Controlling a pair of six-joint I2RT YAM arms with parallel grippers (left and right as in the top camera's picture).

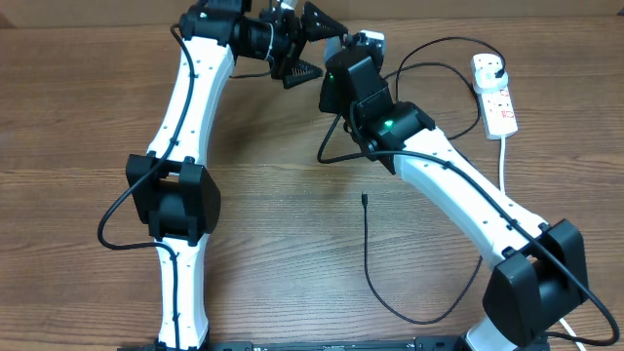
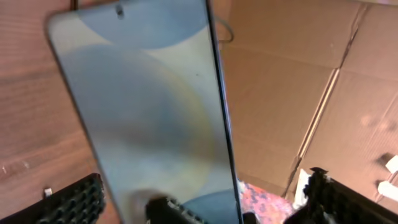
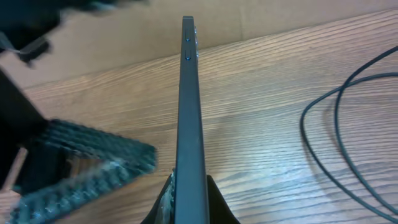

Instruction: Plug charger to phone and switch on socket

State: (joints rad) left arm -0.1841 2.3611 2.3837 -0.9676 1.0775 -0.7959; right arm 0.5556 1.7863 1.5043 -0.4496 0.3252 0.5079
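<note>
Toward the far edge of the brown wood-grain table (image 1: 292,214), the right gripper (image 3: 188,202) is clamping one end of the slim dark-edged smartphone (image 3: 188,112). The phone is extending straight out from its fingers, so the right wrist camera is seeing only the thin side edge. The left gripper (image 1: 314,47) is facing it with its jaws spread wide. One black ribbed pad (image 2: 68,205) is sitting on either side of the phone's gripped end, and neither is visibly touching it. From the left wrist the screen is filling the left-centre part of the view as a blurred pale grey-blue surface, and no text is legible on it. From overhead, the bulky black right wrist is covering most of the phone and its own fingers. The long thin black charger cable (image 1: 368,253) is looping across the table and passing under the right arm. Its tiny connector tip (image 1: 363,198) is lying free on the wood near the middle, well apart from the phone. The black plug (image 1: 492,66) is sitting in the small white power strip (image 1: 497,97) at the far right, with the thick white cord (image 1: 504,161) trailing toward the near edge. Whether its red-marked switch is on cannot be told. A brown cardboard wall (image 2: 298,93) is standing behind the table.
</note>
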